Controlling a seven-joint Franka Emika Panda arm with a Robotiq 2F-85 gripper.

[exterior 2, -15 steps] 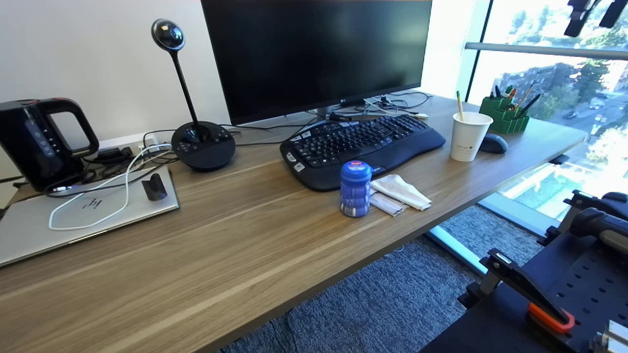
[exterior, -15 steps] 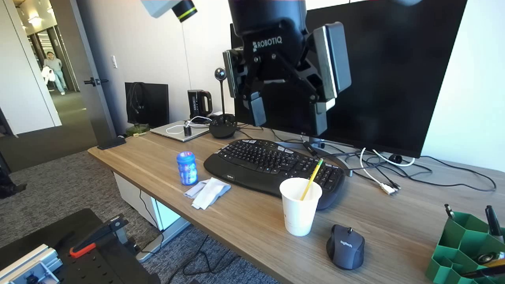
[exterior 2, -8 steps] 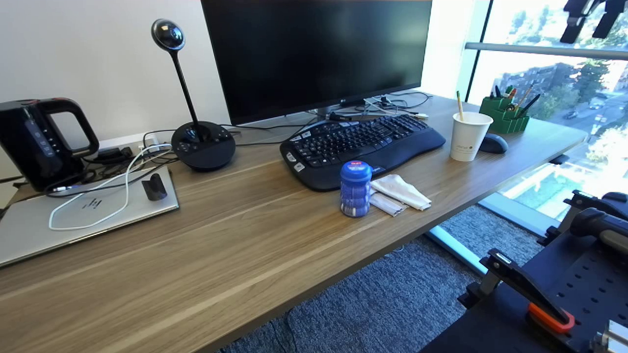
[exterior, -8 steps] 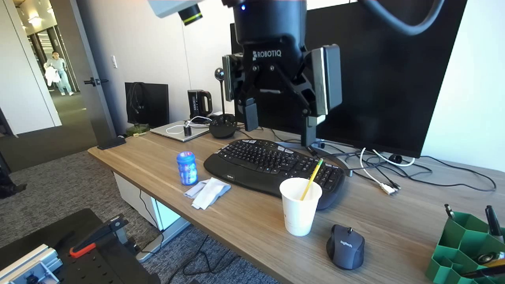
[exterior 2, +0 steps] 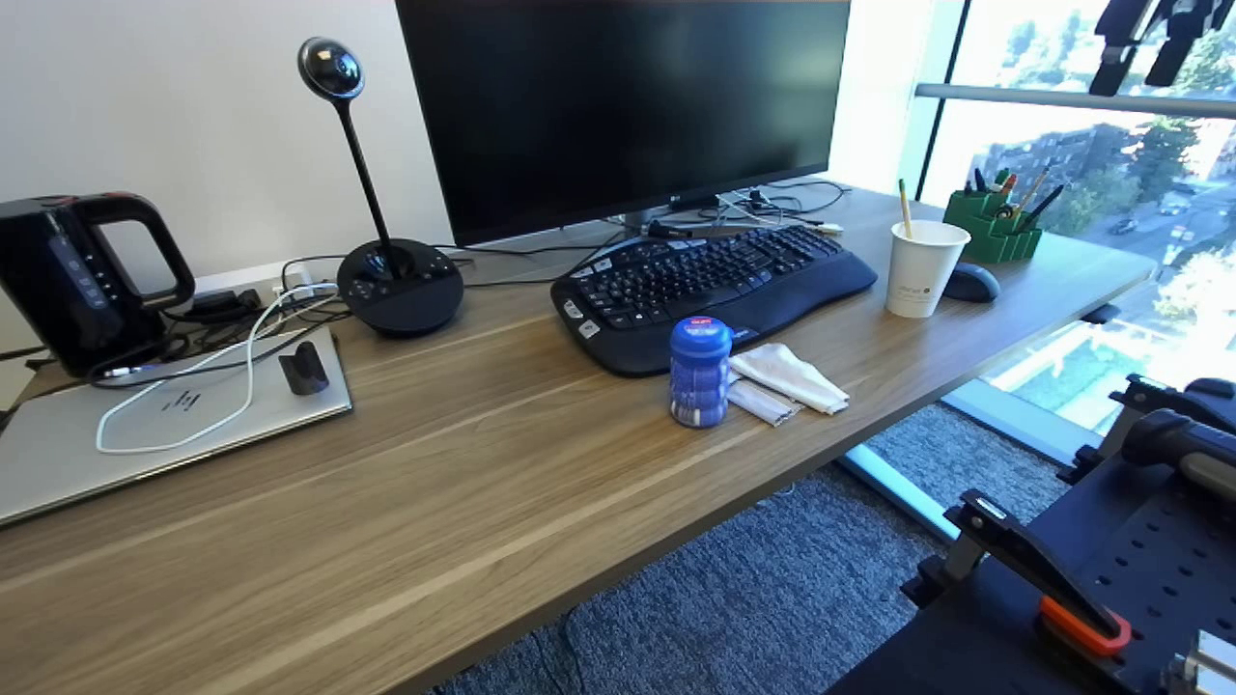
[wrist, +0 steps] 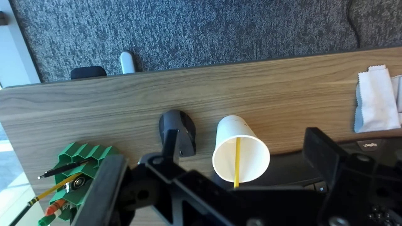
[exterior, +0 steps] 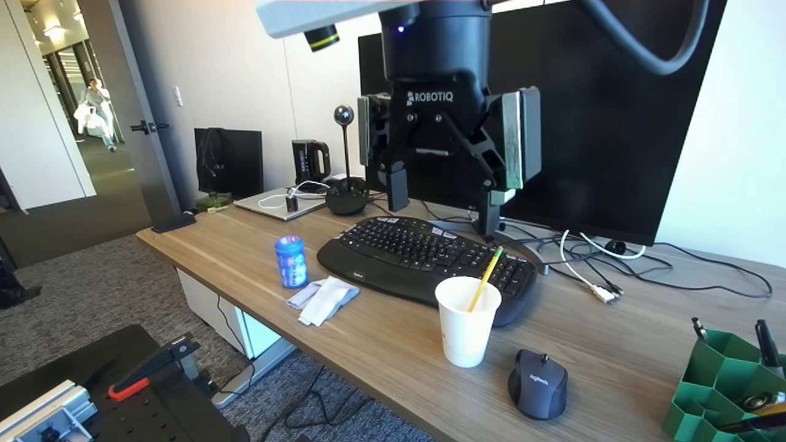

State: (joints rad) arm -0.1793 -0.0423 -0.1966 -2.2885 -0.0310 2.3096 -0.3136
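My gripper is open and empty, fingers pointing down, in the air above the desk in front of the monitor. It also shows at the top right edge of an exterior view. A white paper cup stands upright on the desk with a yellow pencil leaning in it. In the wrist view the cup and pencil appear between the spread fingers, below and touching neither. The pencil's upper end is hidden there by the gripper. A dark mouse lies beside the cup.
A black keyboard lies behind the cup, below the large monitor. A green pen holder stands past the mouse. A folded cloth and blue container sit farther along the desk. Cables lie near the monitor's foot.
My gripper has come down toward the desk, staying open, and has shifted slightly right in an exterior view over the last half second. The desk things have not moved. A person walks in the doorway.
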